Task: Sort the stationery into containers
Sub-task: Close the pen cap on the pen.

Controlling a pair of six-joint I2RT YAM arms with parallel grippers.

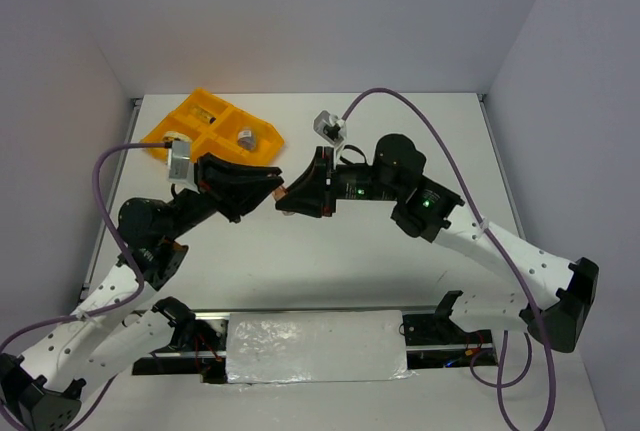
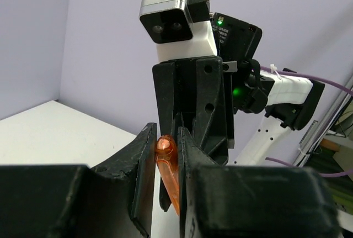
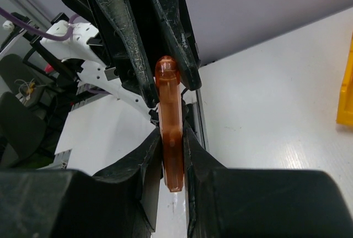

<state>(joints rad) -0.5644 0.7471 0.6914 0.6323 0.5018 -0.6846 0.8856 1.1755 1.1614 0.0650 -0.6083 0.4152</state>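
Over mid table (image 1: 400,131), your L gripper (image 2: 165,134) & R gripper (image 3: 172,133) meet tip to tip. Both are pinched tight on 1 orange piece (image 3: 168,83). Further back-left: 1 tray (image 1: 200,106), 1 jar (image 1: 245,138) in its right box. L arm hides the tray's near corner.

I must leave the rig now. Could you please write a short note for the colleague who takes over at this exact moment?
Now: the left end effector is shut on the rounded end of the orange piece, held above the table. The right end effector faces it and is shut on the other end. It looks like a handover, but I cannot tell which one carries the piece.
Things: the tray holds a grey-topped jar in one compartment and a pale item, partly hidden by the left arm, in another.
Done: those two seem sorted.
Left: the orange piece must go into the tray. Other stationery is not in view outside the tray.
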